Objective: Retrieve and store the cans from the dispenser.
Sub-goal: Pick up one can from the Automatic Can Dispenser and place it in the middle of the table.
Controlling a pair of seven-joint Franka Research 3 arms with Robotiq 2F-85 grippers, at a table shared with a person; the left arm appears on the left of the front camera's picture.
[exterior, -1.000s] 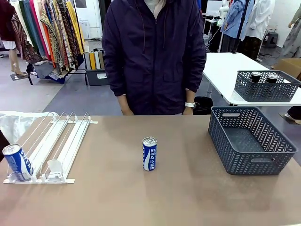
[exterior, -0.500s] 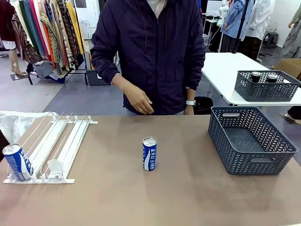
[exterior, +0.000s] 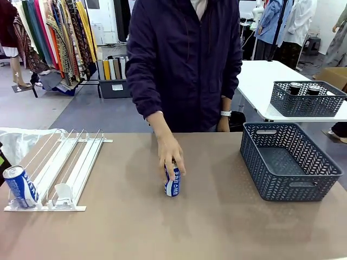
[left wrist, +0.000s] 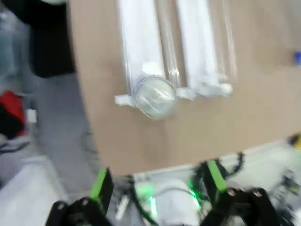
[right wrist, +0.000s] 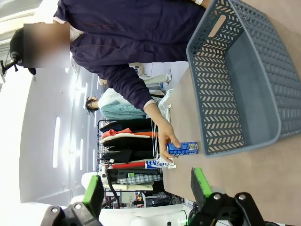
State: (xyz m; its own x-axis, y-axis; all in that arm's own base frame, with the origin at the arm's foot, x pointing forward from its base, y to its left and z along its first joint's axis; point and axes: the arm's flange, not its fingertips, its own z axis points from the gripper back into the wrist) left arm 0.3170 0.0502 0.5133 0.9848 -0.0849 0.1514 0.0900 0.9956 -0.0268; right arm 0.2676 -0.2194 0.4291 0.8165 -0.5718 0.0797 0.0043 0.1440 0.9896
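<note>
Evidently bound for the dark grey mesh basket (exterior: 271,162), the slim blue-and-white drink can (exterior: 172,187) stood mid-table, gripped by the person's hand (exterior: 169,154); another can (exterior: 20,187) sat at the front of the white wire dispenser (exterior: 81,162). The left gripper (left wrist: 157,186) and right gripper (right wrist: 146,188) gaped, empty.

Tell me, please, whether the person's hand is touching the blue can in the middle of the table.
Touching. The front view shows the hand closed over the top of the can, no gap.

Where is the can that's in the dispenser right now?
Front view, robot's left: the blue can sits at the near end of the dispenser's leftmost lane.
</note>
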